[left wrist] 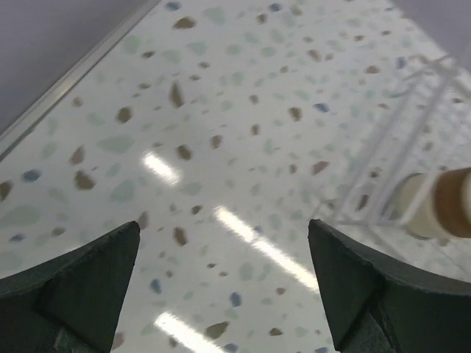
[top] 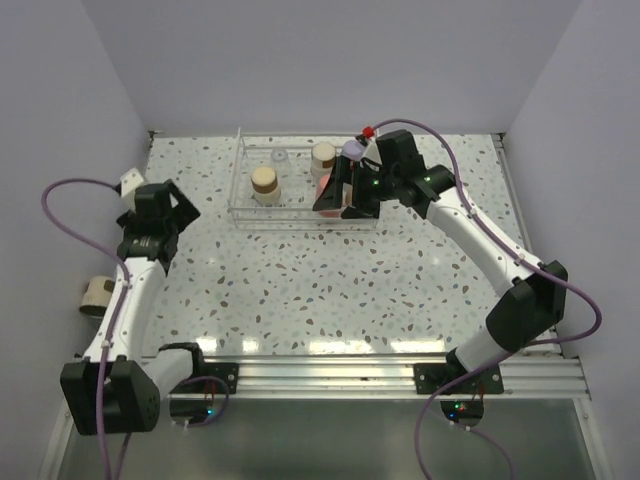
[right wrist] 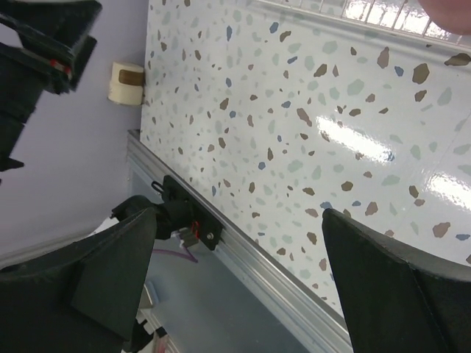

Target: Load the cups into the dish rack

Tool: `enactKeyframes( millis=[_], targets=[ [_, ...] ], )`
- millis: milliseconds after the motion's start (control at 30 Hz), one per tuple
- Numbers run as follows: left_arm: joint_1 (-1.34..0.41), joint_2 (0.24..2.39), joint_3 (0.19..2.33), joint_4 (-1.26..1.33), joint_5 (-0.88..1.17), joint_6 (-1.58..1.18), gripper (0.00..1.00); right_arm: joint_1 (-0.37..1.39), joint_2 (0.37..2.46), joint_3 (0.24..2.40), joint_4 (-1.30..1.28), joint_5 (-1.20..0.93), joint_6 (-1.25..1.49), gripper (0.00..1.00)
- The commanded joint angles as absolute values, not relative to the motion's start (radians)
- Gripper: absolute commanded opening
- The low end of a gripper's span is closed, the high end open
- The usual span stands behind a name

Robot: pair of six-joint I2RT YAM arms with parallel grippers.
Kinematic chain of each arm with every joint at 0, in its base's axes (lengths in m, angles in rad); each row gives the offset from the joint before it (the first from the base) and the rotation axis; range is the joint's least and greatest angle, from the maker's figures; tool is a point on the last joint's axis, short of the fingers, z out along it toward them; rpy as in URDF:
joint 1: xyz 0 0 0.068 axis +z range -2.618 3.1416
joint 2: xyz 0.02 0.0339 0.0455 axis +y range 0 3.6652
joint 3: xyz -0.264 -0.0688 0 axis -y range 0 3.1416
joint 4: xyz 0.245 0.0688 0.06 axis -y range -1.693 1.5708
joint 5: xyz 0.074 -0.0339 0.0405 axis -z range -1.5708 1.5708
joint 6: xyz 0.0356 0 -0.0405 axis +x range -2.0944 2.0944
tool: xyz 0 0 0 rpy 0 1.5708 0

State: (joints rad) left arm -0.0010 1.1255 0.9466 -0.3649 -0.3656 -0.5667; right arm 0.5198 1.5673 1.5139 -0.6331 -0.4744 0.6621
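Note:
The clear dish rack [top: 243, 170] stands at the back of the table. In it are a tan-based cup [top: 265, 183], a clear cup [top: 279, 157], a cream cup [top: 323, 156] and a red-pink cup [top: 322, 190]. A lavender cup [top: 352, 148] shows at the rack's far right. My right gripper [top: 342, 195] hangs open over the rack's right end, holding nothing [right wrist: 239, 213]. To the left of the rack, my left gripper [top: 180, 208] is open and empty above the table [left wrist: 224, 224]. The rack [left wrist: 383, 147] and a tan-based cup [left wrist: 434, 206] lie to its right. Another cup [top: 97, 293] lies on its side by the left wall [right wrist: 125, 82].
A small white part shows on my left gripper. A small red cable plug shows on my right arm's wrist. The metal rail [top: 330, 372] runs along the near edge. Walls close in the left, back and right.

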Motion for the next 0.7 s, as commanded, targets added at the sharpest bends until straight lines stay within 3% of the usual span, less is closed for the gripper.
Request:
enactKeyframes(
  millis=[0,300,367,500,667],
  targets=[
    [0.163,0.972,0.803,-0.514,-0.417,-0.679,1.0,0.528,1.542,1.525,-0.635,-0.505,0.651,0.98],
    [0.299,0.807,0.647,-0.585,-0.586,-0.706,1.0,0.529,1.62,1.638,-0.831,-0.508,0.565,0.98],
    [0.349,0.802,0.637,-0.535,-0.565,-0.703,1.0,0.532,1.64,1.658,-0.879,-0.509,0.549,0.98],
    [0.592,0.906,0.64,-0.463,-0.243,-0.649,1.0,0.551,1.664,1.664,-0.917,-0.519,0.545,0.98],
    [0.575,0.839,0.614,-0.477,-0.379,-0.688,1.0,0.613,1.701,1.677,-0.954,-0.492,0.537,0.98]
  ],
)
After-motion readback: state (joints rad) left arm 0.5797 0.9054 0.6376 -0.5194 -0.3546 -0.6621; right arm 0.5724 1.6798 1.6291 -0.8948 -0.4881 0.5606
